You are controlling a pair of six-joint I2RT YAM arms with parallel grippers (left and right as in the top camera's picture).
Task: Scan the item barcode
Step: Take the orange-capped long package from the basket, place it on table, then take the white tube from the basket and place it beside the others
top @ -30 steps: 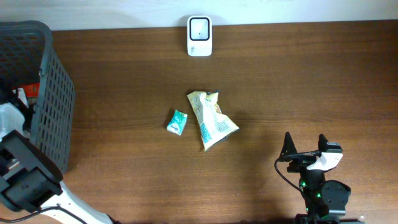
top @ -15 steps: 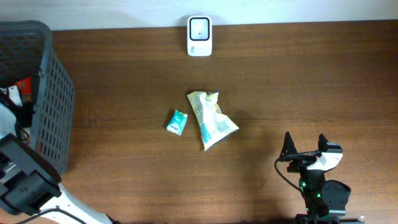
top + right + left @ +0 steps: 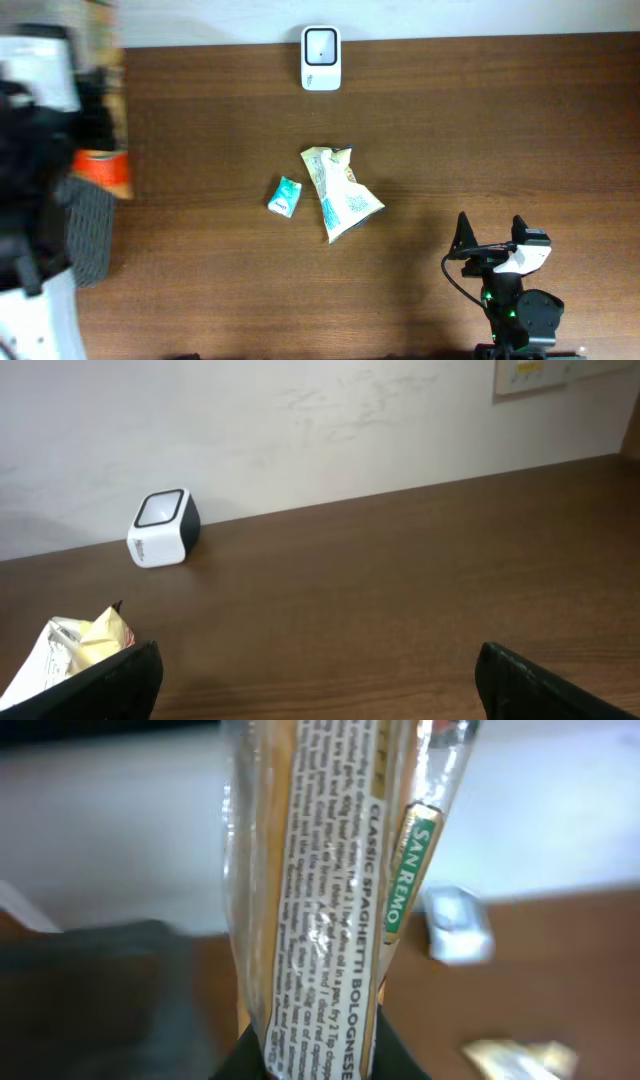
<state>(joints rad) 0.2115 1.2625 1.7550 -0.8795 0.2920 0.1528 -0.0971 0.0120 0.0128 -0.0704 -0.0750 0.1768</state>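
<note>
Dark wood table (image 3: 500, 130), white wall (image 3: 300, 420) behind, scanner (image 3: 321, 58) top centre. Left gripper (image 3: 320, 1065) clamps spaghetti pack (image 3: 320, 890); right gripper (image 3: 320, 685) jaws apart.

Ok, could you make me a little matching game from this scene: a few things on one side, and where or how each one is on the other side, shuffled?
Things:
1. spaghetti packet
2. white scanner
3. small teal packet
4. right claw

Place or state:
A. at the far edge of the table
B. open, holding nothing
C. gripped in the left claw
D. lying beside the crumpled snack bag

Pairs: 1-C, 2-A, 3-D, 4-B.
</note>
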